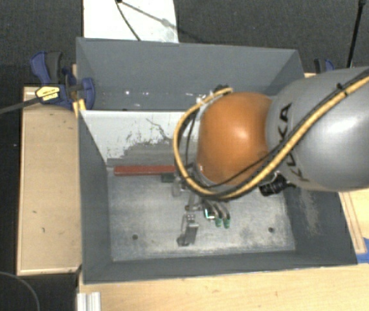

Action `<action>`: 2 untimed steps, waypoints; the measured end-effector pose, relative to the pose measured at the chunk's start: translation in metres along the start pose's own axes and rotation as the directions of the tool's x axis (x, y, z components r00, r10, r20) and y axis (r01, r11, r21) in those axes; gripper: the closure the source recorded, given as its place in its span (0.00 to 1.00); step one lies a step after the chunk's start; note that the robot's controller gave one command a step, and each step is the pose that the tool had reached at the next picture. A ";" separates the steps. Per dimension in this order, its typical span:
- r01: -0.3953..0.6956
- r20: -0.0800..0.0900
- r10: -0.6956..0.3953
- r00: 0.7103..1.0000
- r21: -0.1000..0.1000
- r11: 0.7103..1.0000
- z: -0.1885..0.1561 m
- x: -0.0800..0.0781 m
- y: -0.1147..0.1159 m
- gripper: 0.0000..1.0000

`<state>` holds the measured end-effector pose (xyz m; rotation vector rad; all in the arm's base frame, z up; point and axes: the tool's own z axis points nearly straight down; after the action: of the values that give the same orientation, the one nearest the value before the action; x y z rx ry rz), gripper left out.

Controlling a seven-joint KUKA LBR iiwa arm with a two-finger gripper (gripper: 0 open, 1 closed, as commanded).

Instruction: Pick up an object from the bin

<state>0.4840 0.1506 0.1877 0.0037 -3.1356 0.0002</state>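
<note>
Camera view: the tool (193, 220) hangs low over the middle of the bin floor, directly under the orange cover (233, 144) on the wrist. The cover hides most of the tool body. Whether the tool is released, clenched or grasping a thing cannot be told from this angle.

A narrow grey metal piece (186, 234) stands just below the tool, at or just above the floor. It cannot be determined whether it belongs to the tool or is a loose thing. Two small green pieces (222, 222) sit just beside the tool on the view's right, and the same doubt applies to them.

A long red-brown bar (142, 170) lies flat on the floor at the foot of the back wall, parallel to it and to the left of the tool. Its right end runs in under the tool's upper parts and is hidden there, so contact cannot be confirmed.

A yellow-and-black cable (186, 149) loops round the left edge of the orange cover and runs back along the arm (340, 141). The arm is silver-grey with black lettering and enters from the right, above the right wall of the bin (97, 193).

The bin is grey metal with sloped walls. Its floor is scuffed, and the back wall carries pale scratch marks.
</note>
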 end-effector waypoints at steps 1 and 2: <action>0.037 0.005 -0.037 0.999 0.002 0.999 0.009 -0.002 -0.050 0.00; -0.042 0.012 0.042 0.999 0.002 0.999 -0.008 -0.015 -0.122 0.00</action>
<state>0.4996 0.0285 0.1959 -0.0626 -3.1471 0.0034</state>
